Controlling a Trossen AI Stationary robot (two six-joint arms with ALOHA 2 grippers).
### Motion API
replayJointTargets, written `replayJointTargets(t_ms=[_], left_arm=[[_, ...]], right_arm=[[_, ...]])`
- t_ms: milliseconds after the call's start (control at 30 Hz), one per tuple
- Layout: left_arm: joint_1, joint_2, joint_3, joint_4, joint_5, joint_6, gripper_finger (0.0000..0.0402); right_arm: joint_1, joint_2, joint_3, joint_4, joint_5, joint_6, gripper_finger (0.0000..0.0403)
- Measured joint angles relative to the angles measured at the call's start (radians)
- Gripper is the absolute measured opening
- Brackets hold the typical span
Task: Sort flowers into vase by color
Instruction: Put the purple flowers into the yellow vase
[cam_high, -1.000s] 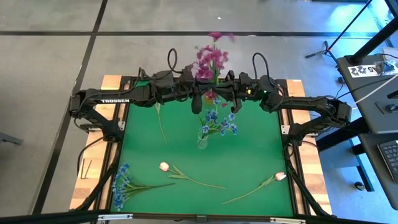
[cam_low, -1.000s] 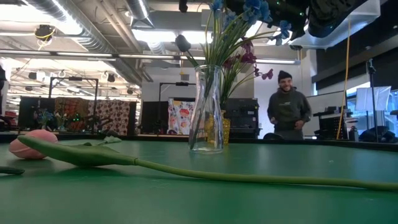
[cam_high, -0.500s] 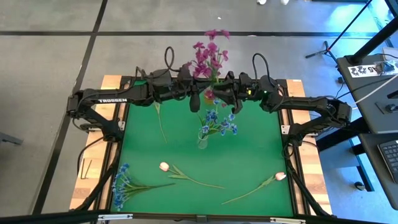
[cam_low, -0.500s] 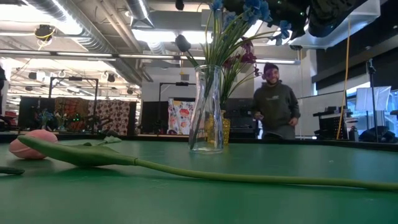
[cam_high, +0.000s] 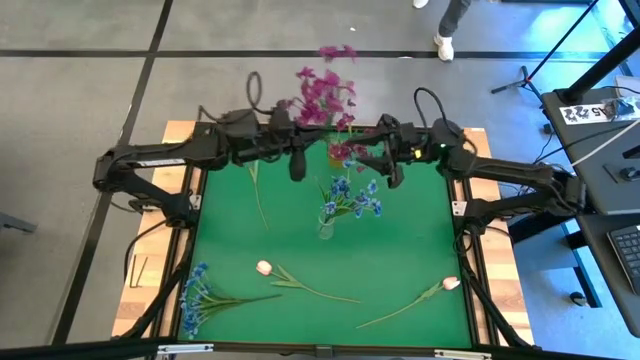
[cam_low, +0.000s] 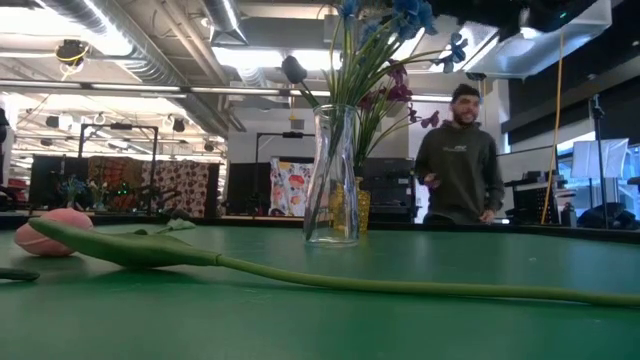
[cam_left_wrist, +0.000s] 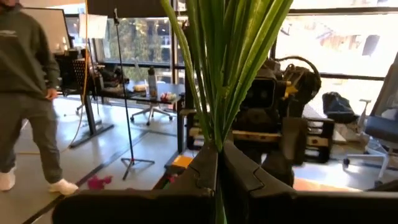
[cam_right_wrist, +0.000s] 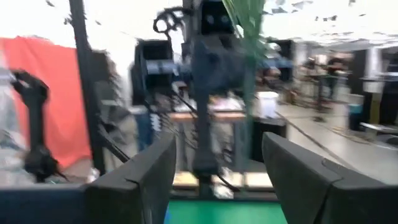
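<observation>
Two arms: both raised over the far edge of the green desk (cam_high: 400, 260), facing each other.
Left end effector (cam_left_wrist: 219, 163): closed on a bunch of green stems, high above the desk's far edge.
Purple spray (cam_high: 322, 92): magenta-purple blossoms on long green stems, held by the left end effector; blossoms reach out past the far desk edge.
Stems in grip (cam_left_wrist: 224, 68): many thin green blades fanning up from between the fingers.
Right end effector (cam_right_wrist: 217, 163): fingers spread apart, nothing between them; held near the purple spray, pointed toward the left arm.
Glass vase (cam_low: 333, 176): clear, upright, near the desk's middle; holds blue blossoms (cam_high: 352, 197), green stems and a dark bud (cam_low: 293, 69).
Blue spray (cam_high: 198, 292): lying flat at the near left corner of the desk.
Left tulip (cam_high: 264, 268): white-pink head, leafy green stem, lying flat in the near middle.
Right tulip (cam_high: 451, 283): white-pink head, lying flat near the near right corner.
Loose stem (cam_high: 258, 195): thin, green, lying on the far left part of the desk.
Person (cam_low: 458, 158): standing beyond the desk, in a dark hooded top.
</observation>
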Motion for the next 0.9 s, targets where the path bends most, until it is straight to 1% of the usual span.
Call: replayJointTargets(t_ms=[233, 300, 367, 433, 533, 567, 667, 767, 900], left_arm=[[0.004, -0.139, 0.0, -0.091, -0.008, 0.032, 0.0], [0.005, -0.172, 0.0, -0.126, -0.031, 0.044, 0.0], [0.011, -0.189, -0.009, -0.114, -0.047, 0.045, 0.0], [0.027, -0.208, -0.043, -0.121, -0.049, 0.043, 0.0], [0.053, -0.213, -0.126, -0.077, -0.051, 0.042, 0.0], [0.064, -0.215, -0.161, -0.047, -0.051, 0.042, 0.0], [0.108, -0.228, -0.242, 0.11, -0.042, 0.025, 0.0], [0.163, -0.26, -0.289, 0.196, -0.023, 0.022, 0.0], [0.257, -0.271, -0.332, 0.186, -0.014, 0.003, 0.0]], right_arm=[[-0.046, -0.189, 0.0, -0.383, 0.146, -0.157, 0.0203], [-0.059, -0.236, 0.0, -0.466, 0.192, -0.184, 0.0194], [-0.072, -0.274, -0.005, -0.523, 0.233, -0.192, 0.0185], [-0.085, -0.311, -0.027, -0.543, 0.257, -0.192, 0.0178], [-0.104, -0.353, -0.087, -0.542, 0.266, -0.192, 0.0168], [-0.111, -0.364, -0.113, -0.54, 0.268, -0.19, 0.0166], [-0.139, -0.382, -0.185, -0.509, 0.272, -0.18, 0.0161], [-0.17, -0.392, -0.232, -0.475, 0.274, -0.153, 0.016], [-0.203, -0.395, -0.249, -0.461, 0.274, -0.129, 0.016]])
